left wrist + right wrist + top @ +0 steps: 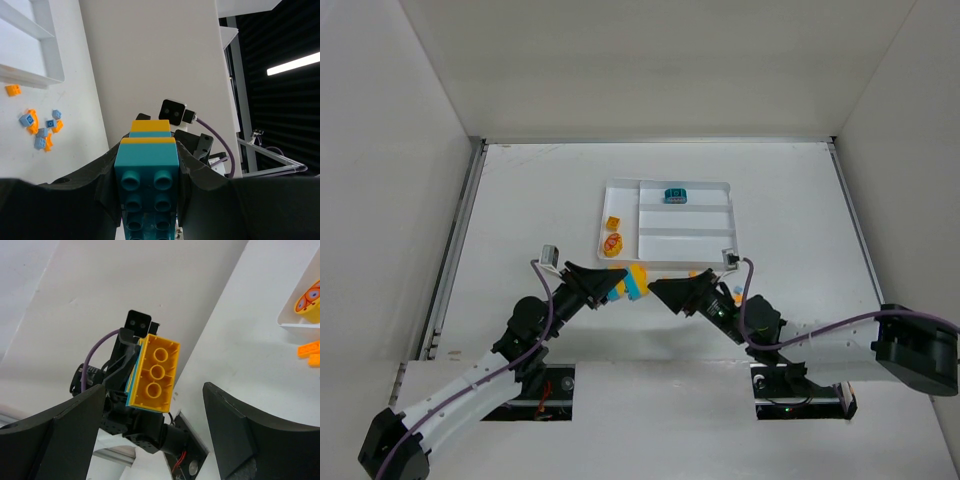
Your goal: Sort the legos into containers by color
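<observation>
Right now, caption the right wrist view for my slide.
Right gripper open before a yellow-and-teal lego stack clamped in the left gripper.

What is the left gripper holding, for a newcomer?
Just in front of the white tray, the left gripper faces the right gripper. It holds a striped stack, teal and yellow-orange layers alternating, far bigger than the loose bricks nearby.

Black jointed arms, white link shells, purple cables along each.
</observation>
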Controlling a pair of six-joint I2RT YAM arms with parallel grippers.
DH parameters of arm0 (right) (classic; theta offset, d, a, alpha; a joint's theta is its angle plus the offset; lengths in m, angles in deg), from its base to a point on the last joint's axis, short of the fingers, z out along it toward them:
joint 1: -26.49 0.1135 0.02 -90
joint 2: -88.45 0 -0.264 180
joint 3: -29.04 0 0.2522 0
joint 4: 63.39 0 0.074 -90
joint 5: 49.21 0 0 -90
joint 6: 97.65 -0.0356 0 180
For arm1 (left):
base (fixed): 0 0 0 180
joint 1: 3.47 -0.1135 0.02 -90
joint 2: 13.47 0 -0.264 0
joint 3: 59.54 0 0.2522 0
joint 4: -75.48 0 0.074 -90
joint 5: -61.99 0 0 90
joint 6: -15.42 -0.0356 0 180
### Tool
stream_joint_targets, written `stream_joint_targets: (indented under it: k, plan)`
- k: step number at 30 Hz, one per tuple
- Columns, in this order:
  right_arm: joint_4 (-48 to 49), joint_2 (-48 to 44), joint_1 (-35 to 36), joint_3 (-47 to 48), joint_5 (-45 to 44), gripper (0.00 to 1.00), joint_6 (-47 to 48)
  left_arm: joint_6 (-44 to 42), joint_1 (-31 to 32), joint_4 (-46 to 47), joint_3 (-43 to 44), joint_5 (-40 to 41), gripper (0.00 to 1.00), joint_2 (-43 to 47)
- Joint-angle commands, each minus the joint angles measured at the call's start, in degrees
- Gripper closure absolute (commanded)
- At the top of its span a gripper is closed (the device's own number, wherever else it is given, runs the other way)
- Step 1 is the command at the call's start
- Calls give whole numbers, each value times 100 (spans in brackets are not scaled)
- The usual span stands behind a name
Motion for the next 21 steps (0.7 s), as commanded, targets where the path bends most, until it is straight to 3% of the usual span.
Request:
stream_joint_targets:
  k: [1, 14, 21]
  plan:
    - [439, 217, 63, 232, 75, 17, 39, 160, 34, 718, -549, -37, 94, -17]
    - [659, 789, 116, 549, 269, 55, 74, 186, 60, 850, -672, -73, 94, -79]
    - [-95, 306, 63, 452, 14, 59, 250, -16, 69, 692, -733, -213, 97, -8]
